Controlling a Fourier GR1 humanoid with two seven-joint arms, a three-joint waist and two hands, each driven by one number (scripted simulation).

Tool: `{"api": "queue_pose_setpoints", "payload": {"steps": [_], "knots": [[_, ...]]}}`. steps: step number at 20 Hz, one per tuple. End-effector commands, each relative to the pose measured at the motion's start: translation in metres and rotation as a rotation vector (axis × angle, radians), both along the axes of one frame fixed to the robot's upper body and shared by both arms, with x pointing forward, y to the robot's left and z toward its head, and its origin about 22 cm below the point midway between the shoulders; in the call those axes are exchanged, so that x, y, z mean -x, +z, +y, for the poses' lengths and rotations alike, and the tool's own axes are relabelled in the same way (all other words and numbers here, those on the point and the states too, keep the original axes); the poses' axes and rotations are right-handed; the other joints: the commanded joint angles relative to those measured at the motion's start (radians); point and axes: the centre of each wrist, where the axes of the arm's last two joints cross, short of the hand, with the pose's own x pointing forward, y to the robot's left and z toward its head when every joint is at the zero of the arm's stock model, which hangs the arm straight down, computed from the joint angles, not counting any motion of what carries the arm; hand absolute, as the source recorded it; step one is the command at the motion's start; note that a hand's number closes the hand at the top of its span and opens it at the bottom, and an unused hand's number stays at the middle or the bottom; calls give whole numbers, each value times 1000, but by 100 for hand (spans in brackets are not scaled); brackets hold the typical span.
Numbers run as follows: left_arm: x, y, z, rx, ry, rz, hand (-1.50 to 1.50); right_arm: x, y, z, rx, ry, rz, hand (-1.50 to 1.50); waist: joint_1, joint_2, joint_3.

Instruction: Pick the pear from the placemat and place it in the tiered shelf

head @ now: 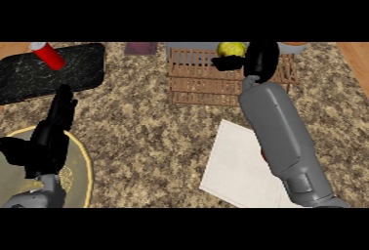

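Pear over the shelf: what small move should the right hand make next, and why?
Probably lower a little and open. The right hand is curled beside the pear, which sits over the upper slats of the tiered shelf, far from the white placemat. Whether the pear already rests on the slats cannot be told. The left hand rests open at the lower left.

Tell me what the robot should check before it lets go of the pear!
1. Pear in the right hand: ok, the fingers curl beside it.
2. Pear above the tiered shelf: ok, it shows over the top slats.
3. Pear resting on the shelf: cannot tell from this steep view.
4. Pear off the placemat: ok.
5. Left hand out of the way: ok, it is open over the plate, far from the shelf.
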Motion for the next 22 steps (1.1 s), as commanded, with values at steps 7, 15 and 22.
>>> {"api": "queue_pose_setpoints", "payload": {"steps": [7, 15, 22], "knots": [[8, 11, 15, -9, 15, 3, 0, 4, 29, -4, -121, 63, -191, -150, -12, -6, 0], [5, 2, 4, -13, 32, 10, 0, 30, 59, -56, -231, -130, -256, -150, -28, -10, -1], [8, -3, -2, -3, 45, 18, 0, 104, 62, -137, -250, -215, -212, -150, -46, -13, 0]]}}
